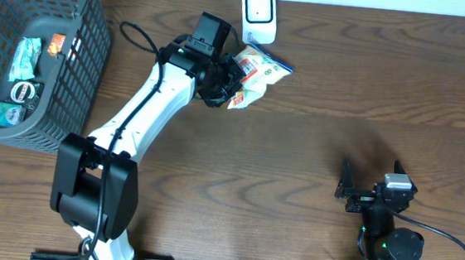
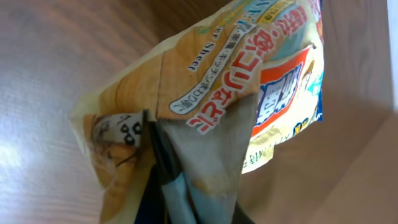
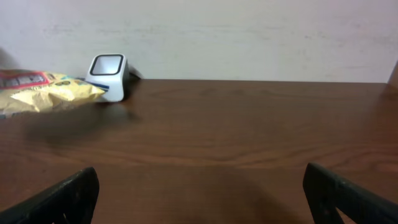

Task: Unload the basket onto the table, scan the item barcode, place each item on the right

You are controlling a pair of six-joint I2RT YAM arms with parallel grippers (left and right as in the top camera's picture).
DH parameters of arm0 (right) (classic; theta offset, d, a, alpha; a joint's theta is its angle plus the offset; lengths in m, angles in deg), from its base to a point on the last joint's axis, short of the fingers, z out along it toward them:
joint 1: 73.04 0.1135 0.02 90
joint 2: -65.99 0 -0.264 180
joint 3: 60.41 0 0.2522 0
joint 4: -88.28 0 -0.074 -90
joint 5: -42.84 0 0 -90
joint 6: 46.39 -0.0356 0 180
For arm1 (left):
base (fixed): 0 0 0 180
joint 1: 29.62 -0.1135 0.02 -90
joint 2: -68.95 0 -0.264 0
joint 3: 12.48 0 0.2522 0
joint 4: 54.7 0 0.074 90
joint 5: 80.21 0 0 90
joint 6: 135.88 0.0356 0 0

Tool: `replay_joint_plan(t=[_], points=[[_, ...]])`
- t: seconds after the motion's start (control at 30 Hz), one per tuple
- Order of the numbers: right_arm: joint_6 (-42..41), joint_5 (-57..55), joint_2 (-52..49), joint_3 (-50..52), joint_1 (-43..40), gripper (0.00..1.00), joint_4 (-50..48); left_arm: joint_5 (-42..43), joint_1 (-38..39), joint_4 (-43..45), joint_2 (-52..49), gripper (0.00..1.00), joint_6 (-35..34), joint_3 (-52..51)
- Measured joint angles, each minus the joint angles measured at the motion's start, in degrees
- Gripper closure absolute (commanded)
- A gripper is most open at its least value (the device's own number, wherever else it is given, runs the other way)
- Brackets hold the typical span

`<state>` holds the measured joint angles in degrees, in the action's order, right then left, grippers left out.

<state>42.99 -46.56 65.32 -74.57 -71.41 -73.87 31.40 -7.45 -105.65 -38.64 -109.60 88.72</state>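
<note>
Dark wood worktop point(image 1: 298, 143) lies under both of your arms. Your left fingers point(image 1: 222, 86) are closed tight on one end of the snack packet point(image 1: 258, 72). That keeps the packet near 12 o'clock in the air above the worktop, with the white scanner point(image 1: 258, 16) just beside it at its own 12 o'clock. Your right fingers point(image 1: 346, 182) are spread wide and hold nothing, down at 5 o'clock. At 9 o'clock, the wire basket point(image 1: 79, 76) holds more packets.
</note>
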Motion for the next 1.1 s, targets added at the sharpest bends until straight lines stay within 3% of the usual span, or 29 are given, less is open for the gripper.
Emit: replay_joint_plan(t=[0.03, 0.1, 0.13, 0.2, 0.27, 0.4, 0.5, 0.7, 0.87, 1.1], points=[[0.0, 0.0, 0.0, 0.0, 0.0, 0.01, 0.0, -0.7, 0.3, 0.1, -0.1, 0.89, -2.3, 0.0], [0.0, 0.0, 0.0, 0.0, 0.0, 0.01, 0.0, -1.9, 1.3, 0.8, -0.2, 0.59, -5.3, 0.0], [0.0, 0.0, 0.0, 0.0, 0.0, 0.01, 0.0, -2.3, 2.0, 1.4, -0.2, 0.52, -6.7, 0.0], [0.0, 0.0, 0.0, 0.0, 0.0, 0.01, 0.0, -2.8, 3.6, 1.7, -0.2, 0.39, -8.3, 0.0], [0.0, 0.0, 0.0, 0.0, 0.0, 0.01, 0.0, -3.0, 5.2, 1.7, -0.2, 0.34, -8.8, 0.0], [0.0, 0.0, 0.0, 0.0, 0.0, 0.01, 0.0, -3.1, 7.9, 1.6, -0.2, 0.3, -7.8, 0.0], [0.0, 0.0, 0.0, 0.0, 0.0, 0.01, 0.0, -3.1, 8.3, 1.7, -0.2, 0.3, -2.4, 0.0], [0.0, 0.0, 0.0, 0.0, 0.0, 0.01, 0.0, -3.9, 5.4, 1.5, -0.2, 0.3, 20.1, 1.0], [0.0, 0.0, 0.0, 0.0, 0.0, 0.01, 0.0, -13.1, 0.0, 1.5, 1.7, 0.3, 39.6, 1.6], [0.0, 0.0, 0.0, 0.0, 0.0, 0.01, 0.0, -20.2, -5.1, 0.9, 1.2, 0.29, 52.2, 1.7]])
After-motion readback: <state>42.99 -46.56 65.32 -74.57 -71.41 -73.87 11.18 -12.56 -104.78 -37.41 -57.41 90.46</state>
